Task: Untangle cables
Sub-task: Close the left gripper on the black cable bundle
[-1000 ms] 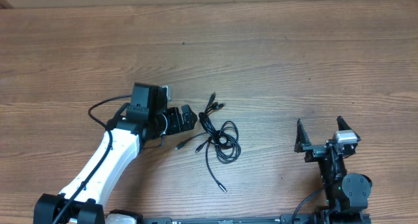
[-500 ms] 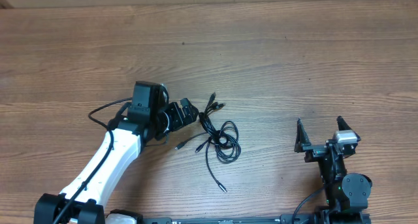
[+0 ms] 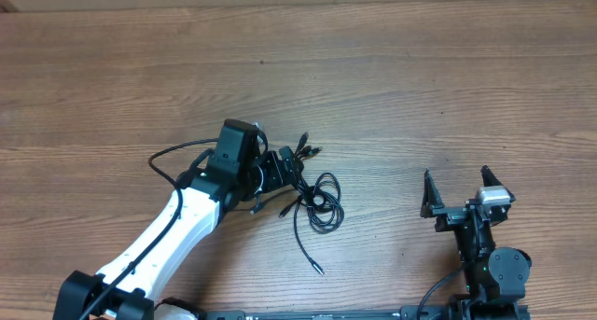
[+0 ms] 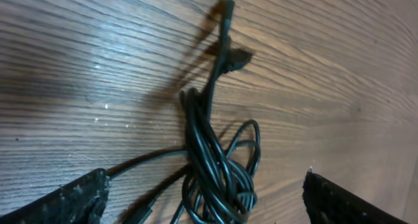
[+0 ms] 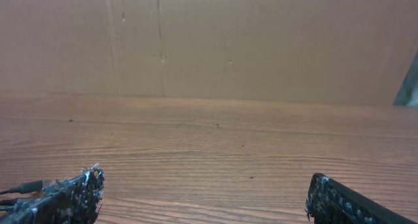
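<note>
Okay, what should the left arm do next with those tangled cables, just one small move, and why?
Probably lower the left hand a little and close on the bunched strands of the cables. Its fingers stand open on either side of the bundle, which lies between them in the wrist view, not yet gripped.

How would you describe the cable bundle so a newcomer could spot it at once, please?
On the wooden table, follow the white arm to the open left gripper. There lie the cables: thin black cords in a loose knot, with small plug ends, thinner than the arm's cable.
</note>
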Robot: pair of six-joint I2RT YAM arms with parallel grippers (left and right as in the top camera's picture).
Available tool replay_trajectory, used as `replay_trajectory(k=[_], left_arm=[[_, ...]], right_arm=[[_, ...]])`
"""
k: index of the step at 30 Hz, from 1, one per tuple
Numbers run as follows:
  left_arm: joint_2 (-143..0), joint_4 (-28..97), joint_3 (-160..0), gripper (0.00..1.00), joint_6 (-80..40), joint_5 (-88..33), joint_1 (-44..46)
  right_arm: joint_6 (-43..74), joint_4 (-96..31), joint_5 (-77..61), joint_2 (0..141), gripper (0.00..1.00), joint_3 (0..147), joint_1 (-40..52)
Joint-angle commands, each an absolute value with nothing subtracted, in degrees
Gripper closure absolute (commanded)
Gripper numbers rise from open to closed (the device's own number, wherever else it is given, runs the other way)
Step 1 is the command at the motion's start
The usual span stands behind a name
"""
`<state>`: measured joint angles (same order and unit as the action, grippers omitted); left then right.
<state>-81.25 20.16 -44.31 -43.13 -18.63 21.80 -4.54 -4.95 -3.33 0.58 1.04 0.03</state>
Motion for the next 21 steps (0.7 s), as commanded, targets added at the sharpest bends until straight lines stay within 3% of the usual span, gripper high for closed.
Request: replay_trajectory(k=[1, 7, 14, 21], left_arm=[[-83.40, 19.55, -45.71, 0.12, -45.28, -14.68, 22.96], [-87.42, 16.86, -45.71, 0.20, -45.52, -16.34, 24.64], [-89.19, 13.17, -45.71, 0.35, -47.35, -16.67, 25.17], [-89.21, 13.23, -45.71, 0.66, -46.94, -14.83, 25.17]], right_arm=[[-4.27, -4.69, -2.61, 0.16, 0.00, 0.47, -0.12], [-4.27, -4.69, -2.61, 0.16, 0.00, 0.47, -0.12], [-4.29, -4.69, -2.61, 0.16, 0.00, 0.47, -0.12], [-4.29, -4.69, -2.61, 0.16, 0.00, 0.47, -0.12]])
